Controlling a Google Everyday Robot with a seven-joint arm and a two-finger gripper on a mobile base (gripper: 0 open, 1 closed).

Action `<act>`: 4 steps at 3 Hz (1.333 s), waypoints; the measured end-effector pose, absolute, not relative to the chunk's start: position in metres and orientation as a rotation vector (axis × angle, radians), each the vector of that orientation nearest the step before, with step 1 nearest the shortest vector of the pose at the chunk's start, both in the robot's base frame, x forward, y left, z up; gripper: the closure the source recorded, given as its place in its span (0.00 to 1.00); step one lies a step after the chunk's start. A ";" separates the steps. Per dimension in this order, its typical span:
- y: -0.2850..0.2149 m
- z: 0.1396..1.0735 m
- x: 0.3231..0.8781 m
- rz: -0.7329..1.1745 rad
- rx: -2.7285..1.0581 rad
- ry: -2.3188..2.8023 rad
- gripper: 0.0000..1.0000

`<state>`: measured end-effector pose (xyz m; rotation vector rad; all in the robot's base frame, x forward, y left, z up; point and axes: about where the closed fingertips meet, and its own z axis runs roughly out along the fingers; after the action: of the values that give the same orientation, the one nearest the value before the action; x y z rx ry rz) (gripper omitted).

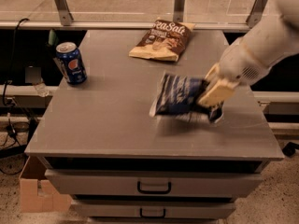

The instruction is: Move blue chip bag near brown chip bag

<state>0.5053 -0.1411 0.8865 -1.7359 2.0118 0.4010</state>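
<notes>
One blue chip bag (177, 94) is hanging in my gripper (212, 96). My tan fingers (216, 90) are clamping down on its right end, while the rest of the bag is stretching away from them to the left in the camera view. The bag is sitting tilted over the right half of the cabinet top (107, 120), with a soft shadow lying just under my fingers. It is showing blurred, so I cannot tell whether its lower edge is touching the surface.

Beyond my fingers and a little left, the brown chip bag (163, 40) is lying flat near the far edge of the top. It is apart from the blue bag, with bare surface between the two.

Far to the left of my fingers, a blue soda can (71, 63) is standing upright near the left edge. My white arm (261, 45) is reaching in from the upper right, behind my fingers.

Below my fingers, at the cabinet's front, a drawer with a dark handle (154, 188) is facing the camera. A cardboard box (39, 192) is sitting on the floor at the lower left.
</notes>
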 end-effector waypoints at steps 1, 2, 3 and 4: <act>-0.148 0.927 0.522 0.326 -1.687 1.957 1.00; -0.147 0.927 0.522 0.326 -1.688 1.956 1.00; -0.152 0.925 0.532 0.304 -1.652 1.958 1.00; -0.172 0.921 0.582 0.215 -1.614 1.938 1.00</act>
<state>0.5816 -0.1720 0.9211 -1.6145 1.9377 0.2150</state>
